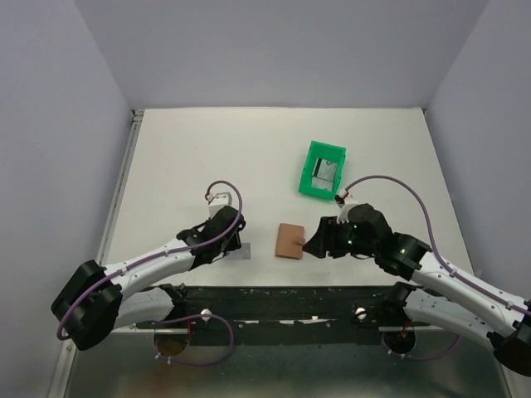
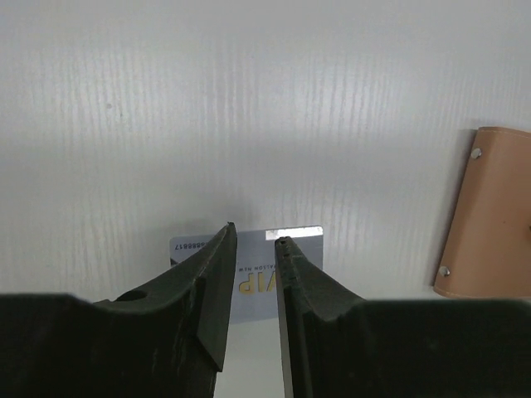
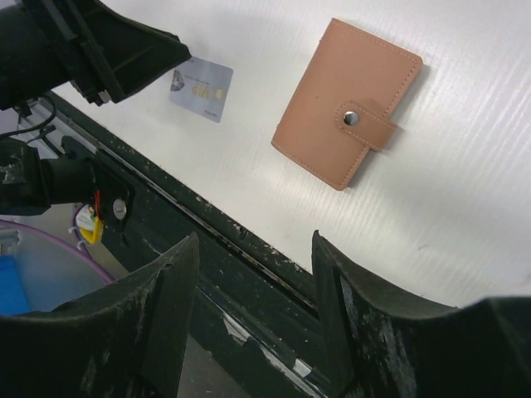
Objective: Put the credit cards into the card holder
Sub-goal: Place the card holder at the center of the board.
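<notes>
Left gripper (image 2: 255,236) jaws narrowly parted over credit card (image 2: 255,290), bottom centre | card holder (image 2: 489,215) snapped shut, right edge | right gripper (image 3: 255,240) spread, empty | I'd hook the card's edge before pinching.

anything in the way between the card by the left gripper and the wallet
Nothing visible lies on the table between the card and the wallet. But the wallet's tab is snapped shut, so it needs opening first.
</notes>
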Controlling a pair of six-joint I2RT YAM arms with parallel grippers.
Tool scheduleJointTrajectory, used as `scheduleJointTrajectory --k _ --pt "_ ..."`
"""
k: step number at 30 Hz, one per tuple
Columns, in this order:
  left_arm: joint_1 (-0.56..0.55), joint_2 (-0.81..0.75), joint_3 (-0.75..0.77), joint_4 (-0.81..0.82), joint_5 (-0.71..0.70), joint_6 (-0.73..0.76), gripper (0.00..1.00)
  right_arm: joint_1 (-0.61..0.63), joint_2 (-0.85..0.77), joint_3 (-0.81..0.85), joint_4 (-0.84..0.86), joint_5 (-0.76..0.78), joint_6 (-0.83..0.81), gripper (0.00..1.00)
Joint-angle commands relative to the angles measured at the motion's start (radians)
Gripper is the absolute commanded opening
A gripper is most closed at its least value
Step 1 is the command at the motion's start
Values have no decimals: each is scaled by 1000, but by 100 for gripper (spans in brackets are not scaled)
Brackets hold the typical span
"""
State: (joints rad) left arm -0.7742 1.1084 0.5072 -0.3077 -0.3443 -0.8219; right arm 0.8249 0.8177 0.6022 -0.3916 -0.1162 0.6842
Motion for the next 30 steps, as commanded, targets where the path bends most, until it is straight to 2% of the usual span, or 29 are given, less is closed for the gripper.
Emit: scheduleJointTrajectory --k 1,7,15,22,30 --pt "7 34 -18 176 77 84 38 6 -15 -30 -23 35 11 64" --pt "7 123 17 213 106 128 35 6 -6 -35 -23 33 3 64" --pt "7 177 -16 236 163 96 21 6 -17 -48 -26 41 1 64" --pt "6 122 -97 249 215 55 14 5 -15 -51 -26 46 -3 64" --pt "-19 -4 -171 170 228 -17 13 6 4 -51 -9 41 0 64"
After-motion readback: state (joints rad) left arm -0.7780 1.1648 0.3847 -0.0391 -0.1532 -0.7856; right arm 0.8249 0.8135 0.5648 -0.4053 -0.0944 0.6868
